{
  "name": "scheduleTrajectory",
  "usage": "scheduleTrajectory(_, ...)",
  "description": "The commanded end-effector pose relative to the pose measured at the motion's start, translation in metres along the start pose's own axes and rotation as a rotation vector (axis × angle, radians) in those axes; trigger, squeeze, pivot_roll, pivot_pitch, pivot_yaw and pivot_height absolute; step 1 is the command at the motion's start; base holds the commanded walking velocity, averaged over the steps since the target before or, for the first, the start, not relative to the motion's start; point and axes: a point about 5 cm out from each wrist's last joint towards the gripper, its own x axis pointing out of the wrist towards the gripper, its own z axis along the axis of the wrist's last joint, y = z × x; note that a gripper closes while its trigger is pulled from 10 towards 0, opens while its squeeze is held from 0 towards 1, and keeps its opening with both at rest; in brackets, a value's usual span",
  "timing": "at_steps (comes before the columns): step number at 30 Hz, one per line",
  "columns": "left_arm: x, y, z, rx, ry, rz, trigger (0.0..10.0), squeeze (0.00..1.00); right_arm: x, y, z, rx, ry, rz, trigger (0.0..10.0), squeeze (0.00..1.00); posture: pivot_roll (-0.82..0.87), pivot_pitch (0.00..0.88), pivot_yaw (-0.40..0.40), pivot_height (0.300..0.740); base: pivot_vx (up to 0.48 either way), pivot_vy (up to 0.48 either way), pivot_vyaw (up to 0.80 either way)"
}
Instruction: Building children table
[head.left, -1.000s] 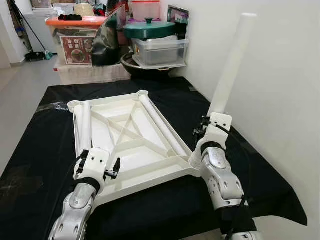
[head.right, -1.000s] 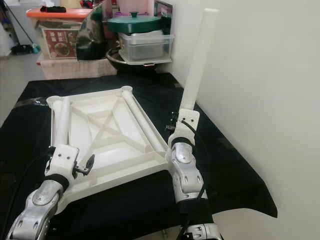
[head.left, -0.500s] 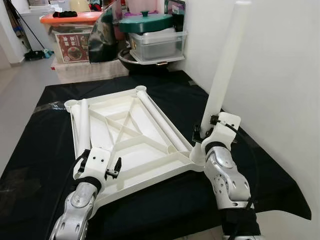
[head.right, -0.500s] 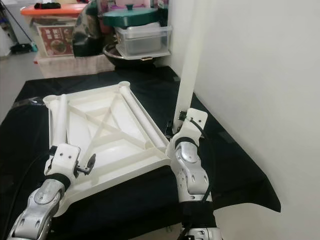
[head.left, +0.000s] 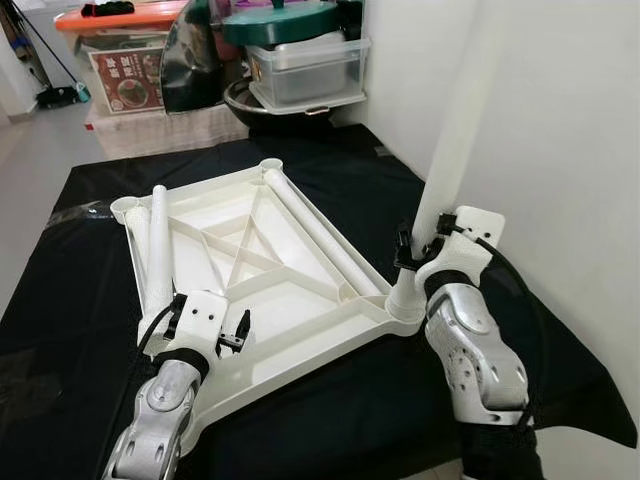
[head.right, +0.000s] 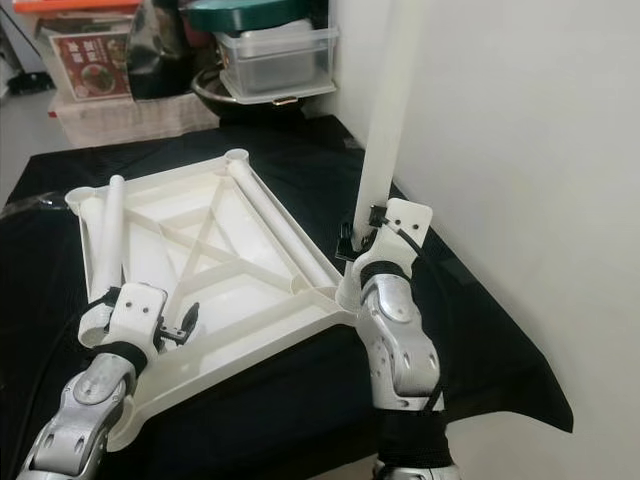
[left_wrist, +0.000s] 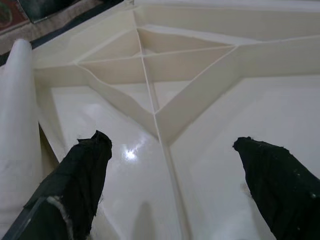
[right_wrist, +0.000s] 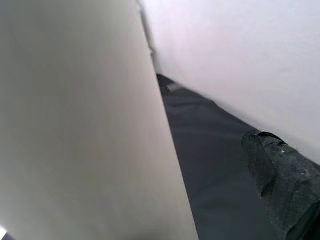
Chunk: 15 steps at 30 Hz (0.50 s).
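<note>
A white table top (head.left: 300, 322) lies upside down on a black cloth (head.left: 80, 300). Two white legs lie along its left rim and another (head.left: 310, 232) along its right rim. A fourth leg (head.left: 455, 130) stands nearly upright with its foot at the near right corner socket (head.left: 405, 310). My right gripper (head.left: 415, 250) is open around it low down; the leg (right_wrist: 75, 125) is close against the wrist camera, with one finger (right_wrist: 280, 170) beside it. My left gripper (left_wrist: 172, 145) hovers open over the ribbed underside near the front left corner (head.left: 232, 332), holding nothing.
A white wall (head.left: 560, 150) runs close along the right side. Behind the cloth stand stacked plastic boxes (head.left: 305, 70), a green pot lid (head.left: 275, 18) and an orange-lidded bin (head.left: 125, 60). Bare floor (head.left: 30, 170) lies to the left.
The camera has tilted down and forward. My right gripper has brought the leg more upright and set its foot at the near right corner. The left gripper stays put.
</note>
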Motion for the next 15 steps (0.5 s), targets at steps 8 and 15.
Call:
scheduleTrajectory(8,-0.005,-0.004,0.011,-0.021,-0.086,-0.041,10.0,0.00,-0.015,0.007,0.007,-0.019,-0.029,0.108,10.0,1.00,0.03,0.000,0.006,0.740,0.000,0.000,0.00)
scheduleTrajectory(15,-0.005,-0.004,0.012,-0.020,-0.094,-0.047,10.0,0.00,-0.030,0.011,0.012,-0.009,-0.035,0.190,10.0,1.00,0.01,0.000,0.013,0.740,0.000,0.000,0.00)
